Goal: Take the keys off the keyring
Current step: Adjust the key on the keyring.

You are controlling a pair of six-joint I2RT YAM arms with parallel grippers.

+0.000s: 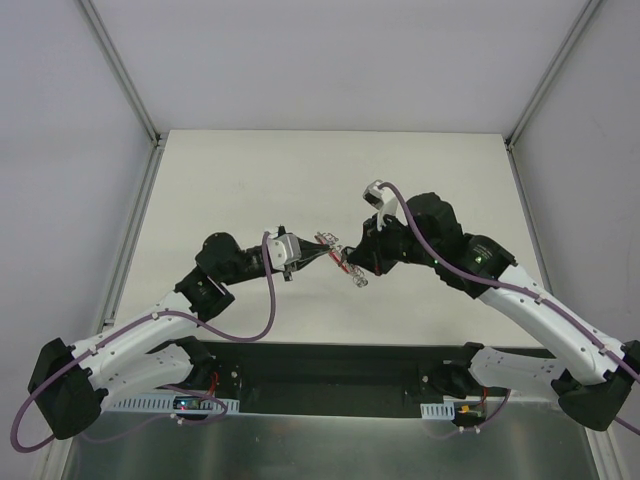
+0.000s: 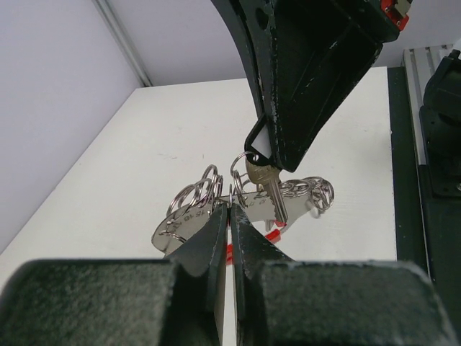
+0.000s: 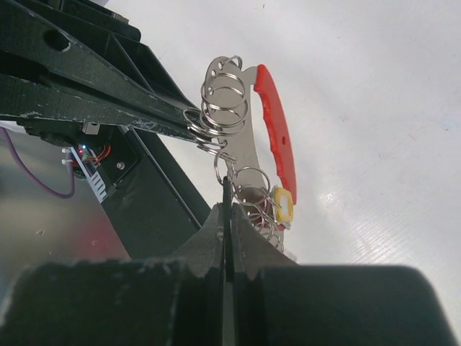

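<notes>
the keyring (image 1: 350, 270) hangs in the air above the middle of the pale desk (image 1: 250, 180), carried between the two hands. the left hand (image 1: 320, 246) comes in from the left with its fingers pressed tight together on the keyring, nipping it among the split rings (image 3: 225, 101) at one end. the right hand (image 1: 352, 256) reaches in from the other side, its fingers likewise pinched narrow. it grips the bunch at the head of one of the keys (image 2: 265, 186), whose blade hangs down just beside the left fingertips. the keyring's flat silver plate (image 3: 241, 144) stands tilted on edge. a red piece (image 3: 277, 137) runs along one long side of it, and a small yellow tag (image 3: 282, 205) sits just beside the right hand's tips.
</notes>
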